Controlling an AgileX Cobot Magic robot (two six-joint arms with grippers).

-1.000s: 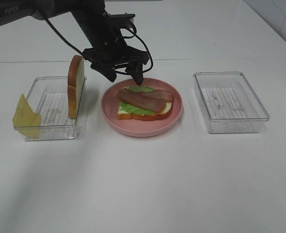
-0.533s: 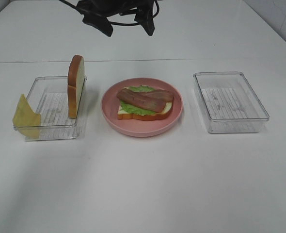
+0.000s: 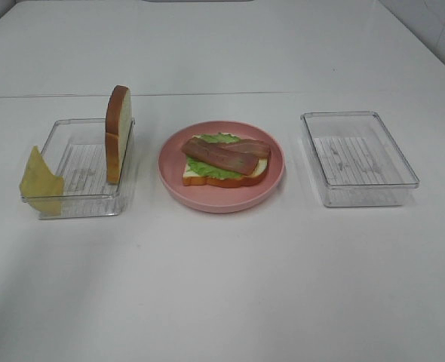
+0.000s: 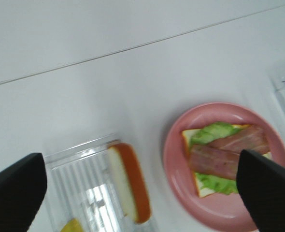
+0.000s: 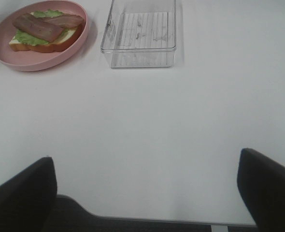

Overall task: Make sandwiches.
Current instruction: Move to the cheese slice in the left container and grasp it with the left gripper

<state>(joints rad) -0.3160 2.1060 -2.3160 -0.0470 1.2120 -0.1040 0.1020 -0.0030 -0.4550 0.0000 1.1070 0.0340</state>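
Observation:
An open-faced sandwich [image 3: 224,160] lies on the pink plate [image 3: 207,200]: one bread slice, green lettuce, two bacon strips on top. A second bread slice [image 3: 118,132] stands on edge in the left clear tray [image 3: 79,207], and a yellow cheese slice [image 3: 40,181] leans at that tray's front left corner. Neither arm shows in the exterior view. My left gripper [image 4: 140,186] hangs open and empty high over the bread slice [image 4: 128,181] and sandwich [image 4: 227,157]. My right gripper [image 5: 145,181] is open and empty above bare table, far from the sandwich [image 5: 46,29].
An empty clear tray [image 3: 358,115] sits right of the plate, also seen in the right wrist view as the tray [image 5: 138,48]. The table's near edge [image 5: 147,222] runs just under the right gripper. A seam crosses the table behind the trays.
The left arm has lifted from just above the plate and gone out of the exterior view, its jaws opening wider. The bacon stays on the sandwich.

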